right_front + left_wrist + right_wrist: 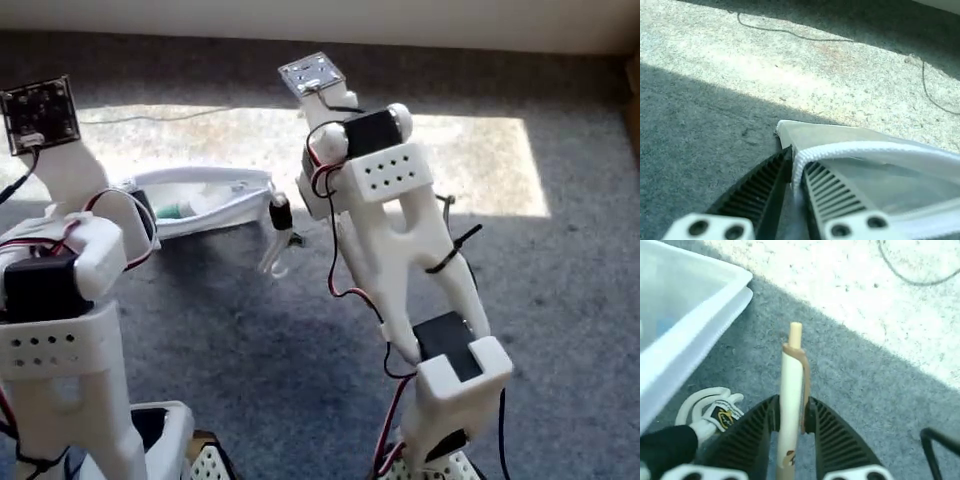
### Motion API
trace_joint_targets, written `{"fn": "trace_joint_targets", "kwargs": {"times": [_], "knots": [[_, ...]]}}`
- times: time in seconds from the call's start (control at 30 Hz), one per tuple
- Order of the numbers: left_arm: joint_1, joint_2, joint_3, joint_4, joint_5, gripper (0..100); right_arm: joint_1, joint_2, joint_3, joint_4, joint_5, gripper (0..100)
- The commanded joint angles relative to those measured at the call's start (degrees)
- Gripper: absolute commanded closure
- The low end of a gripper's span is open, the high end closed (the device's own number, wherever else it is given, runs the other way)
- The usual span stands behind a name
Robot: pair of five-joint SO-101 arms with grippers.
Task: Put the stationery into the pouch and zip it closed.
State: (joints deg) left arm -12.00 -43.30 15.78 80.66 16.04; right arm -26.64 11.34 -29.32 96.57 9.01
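Right gripper (791, 402) is clenching a cream pen (790, 370). Both ribbed jaws are pressing on the barrel, with the clip and push-button end sticking out ahead of the fingertips. The pen's long axis is running straight along the gripper's reach, not across it.

Left gripper (793, 161) is pinching the white zipper edge of the pouch (865, 165) near one corner, both black jaws closed on the tape.

In the high view the translucent pouch (215, 195) is being held lengthwise above the grey carpet (250, 350) between the two arms. One end is under the left arm (60, 300) and the other is just beside the wrist of the right arm (400, 230). A greenish item (172, 211) is already sitting inside.

Key relation: from the held pen, the pouch (690, 315) is off towards the robot's left, close but apart. Its long edge is running at an angle to the pen's axis. The right arm is the one carrying the load, and the left is steadying the pouch.

Judgement: the pen will need swinging towards the pouch and roughly lining up with its length before it goes into the mouth.

The right wrist view is supplying the grip detail and a white cord loop (705, 410) hanging from the pouch. The high view is placing that loop (277, 250) at the pouch's near end. How wide the mouth is gaping: cannot tell
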Motion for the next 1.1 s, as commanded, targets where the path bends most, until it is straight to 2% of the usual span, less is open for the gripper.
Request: {"fn": "trace_joint_targets", "kwargs": {"times": [0.0,0.37,0.5,0.7,1.07], "knots": [[3.3,-1.2,-2.8,-2.0,1.4,99,1.4,-6.7,-1.9,1.1,-0.6,99.2],[5.8,4.9,-6.8,-1.8,1.2,99,1.7,-21.2,4.0,0.5,-2.5,99.2],[5.8,8.5,-9.2,-0.9,1.2,99,1.7,-25.3,3.8,0.4,-5.9,99.2],[5.8,11.1,-11.3,0.4,1.1,99,1.5,-30.5,3.8,-6.1,-11.1,99.2],[5.5,11.3,-10.4,0.4,-0.3,99,-10.1,-38.9,3.9,-14.8,-17.9,99.2]]}}
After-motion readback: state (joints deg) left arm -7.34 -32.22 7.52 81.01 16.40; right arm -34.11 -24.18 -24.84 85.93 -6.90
